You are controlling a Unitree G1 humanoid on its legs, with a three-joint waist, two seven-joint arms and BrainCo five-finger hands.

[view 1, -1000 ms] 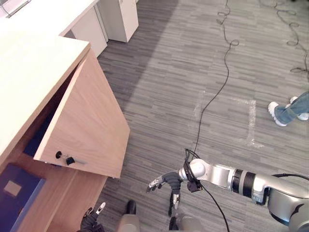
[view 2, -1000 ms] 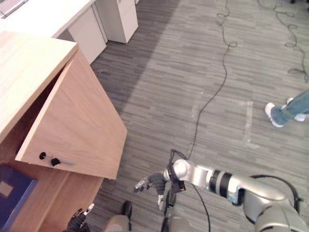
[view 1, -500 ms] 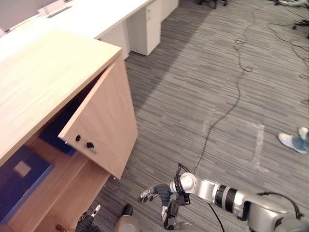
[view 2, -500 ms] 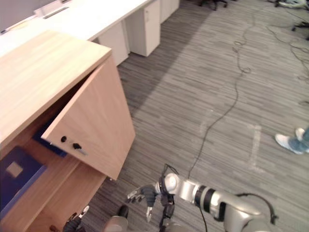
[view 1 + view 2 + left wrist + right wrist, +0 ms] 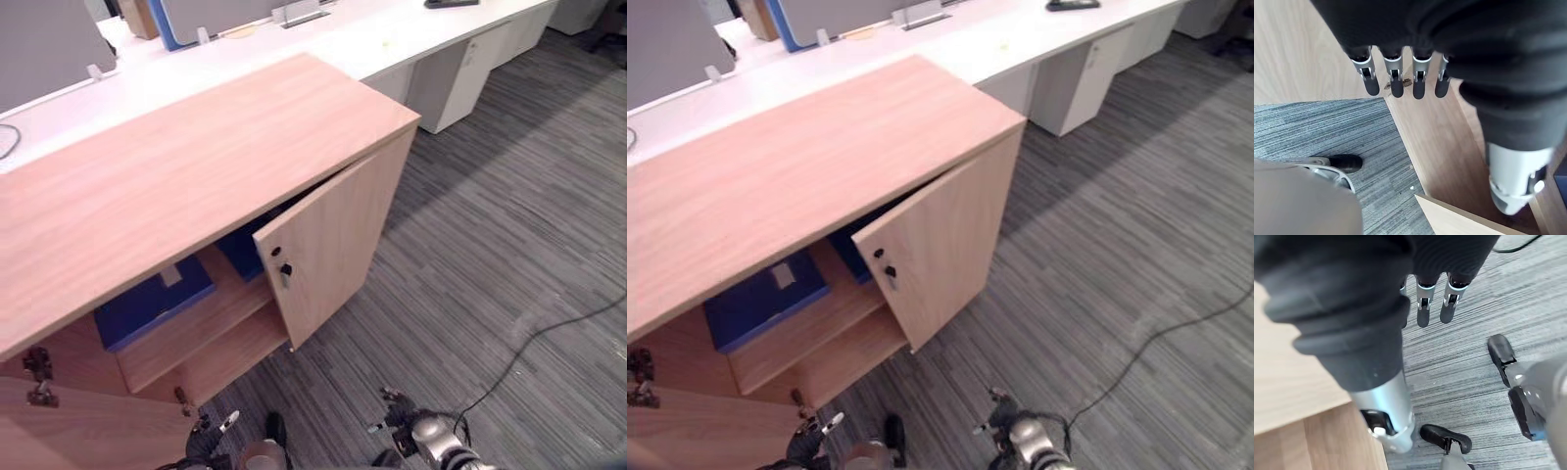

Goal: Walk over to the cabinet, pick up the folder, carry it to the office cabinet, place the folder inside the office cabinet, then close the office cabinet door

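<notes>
The dark blue flat folder [image 5: 147,302], with a pale label on its cover, lies flat on the wooden shelf [image 5: 201,328] inside the light wooden cabinet [image 5: 186,176], in the cabinet's open half. Neither hand touches it. A second dark blue thing [image 5: 238,252] stands farther along the same shelf, partly hidden behind the cabinet's right-hand wooden door [image 5: 333,245]. How much of it there is cannot be told.

That door stands ajar, swung out from the cabinet front, with a black keyhole and a small black knob [image 5: 285,269] near its free edge. At the cabinet's other end the left-hand wooden door [image 5: 88,431] is swung wide out, and metal hinges [image 5: 39,377] show beside it.

The left hand [image 5: 1420,29] hangs low in front of the cabinet's open half. Its fingers [image 5: 1396,81] are straight and apart, pointing down at the cabinet's bottom board where it meets the grey striped carpet [image 5: 490,245], and they hold nothing. The right hand [image 5: 1435,259] hangs over the carpet in front of the cabinet, out past the free edge of the ajar door and apart from it. Its fingers [image 5: 1422,311] are likewise straight and empty.

Behind the cabinet runs a long white desk [image 5: 392,44], with a white drawer unit [image 5: 460,78] under it beyond the cabinet's right end.
</notes>
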